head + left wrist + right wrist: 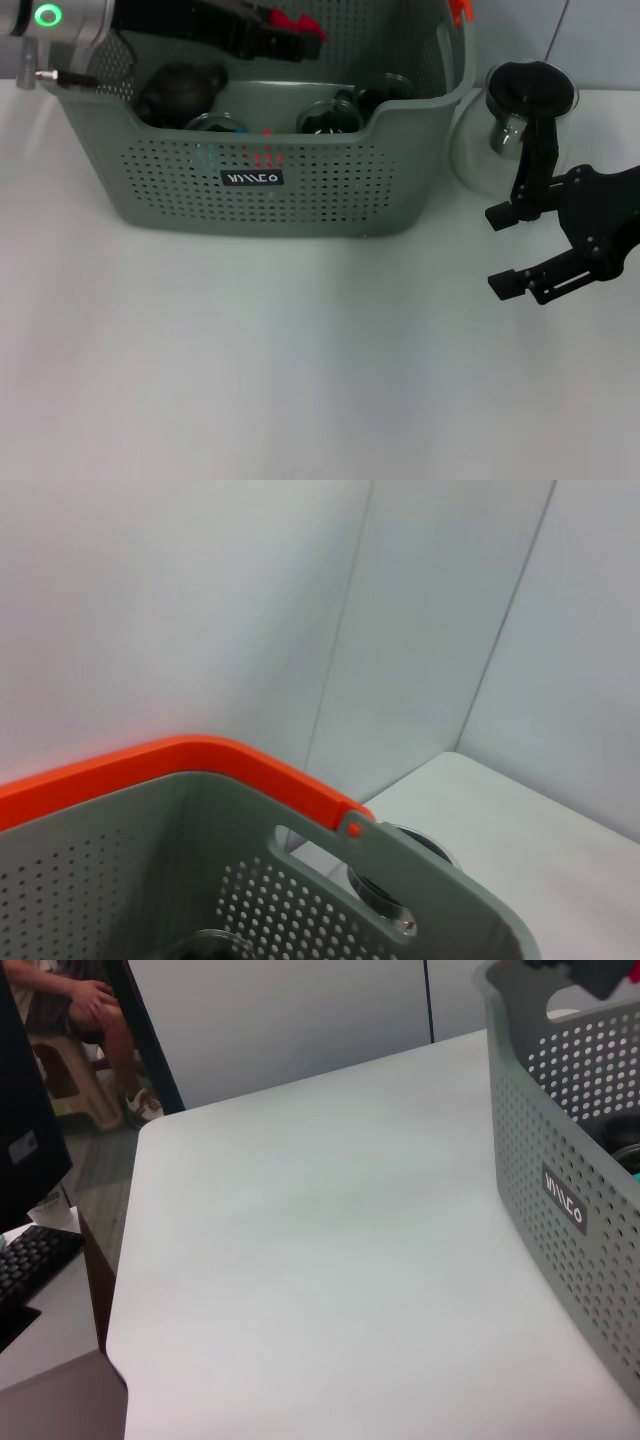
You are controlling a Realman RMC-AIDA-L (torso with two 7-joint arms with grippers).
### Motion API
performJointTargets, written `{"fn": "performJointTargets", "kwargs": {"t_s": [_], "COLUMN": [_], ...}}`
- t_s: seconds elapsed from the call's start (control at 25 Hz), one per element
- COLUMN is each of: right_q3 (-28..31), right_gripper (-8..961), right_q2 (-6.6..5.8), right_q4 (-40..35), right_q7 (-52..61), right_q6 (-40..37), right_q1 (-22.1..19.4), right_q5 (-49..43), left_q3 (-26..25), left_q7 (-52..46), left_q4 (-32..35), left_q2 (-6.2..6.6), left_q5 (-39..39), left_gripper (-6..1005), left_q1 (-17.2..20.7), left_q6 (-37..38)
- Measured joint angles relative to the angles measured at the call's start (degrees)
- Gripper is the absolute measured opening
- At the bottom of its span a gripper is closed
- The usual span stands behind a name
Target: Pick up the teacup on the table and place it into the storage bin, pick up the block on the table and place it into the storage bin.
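The storage bin [300, 180], grey-green and perforated with a black label, stands at the back of the white table; its wall [560, 1160] and its orange handle [200, 755] show in the wrist views. Glass teacups [328, 115] and a dark round pot [180, 92] lie inside it. My left gripper [290, 35] hovers over the bin's inside with a red piece, apparently the block [298, 24], between its fingers. Right of the bin and clear of it, my right gripper [503, 250] is well above the table, open and empty.
A glass pitcher with a black lid [525, 105] stands just right of the bin, behind my right gripper, and also shows past the bin wall [395, 900]. White table [300, 360] spreads in front. A seated person [80, 1010] and a keyboard [30, 1260] are beyond the table's edge.
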Motion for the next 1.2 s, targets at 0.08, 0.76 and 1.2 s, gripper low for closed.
{"fn": "performJointTargets", "kwargs": {"t_s": [0.08,0.76,1.2], "right_q3": [-0.09,-0.12,-0.22], "right_gripper": [929,930,930], "right_q2": [0.05,0.31,0.43], "right_q4": [0.09,-0.02,-0.01], "right_q7": [-0.07,-0.12,0.13], "right_q6": [0.05,0.04,0.0], "right_q1": [0.02,-0.05,0.25], "right_q5": [-0.01,-0.01,0.0], "left_q3": [0.1,0.07,0.32], "left_q7": [0.02,-1.21,-1.25], "left_q4": [-1.46,-6.89,-7.1], "left_q2": [0.28,1.46,1.35], "left_q5": [0.44,2.24,3.47], "left_gripper": [740,769,859], "left_q1": [-0.79,-2.39,-2.52], "left_q6": [-1.1,-6.39,-6.54]}}
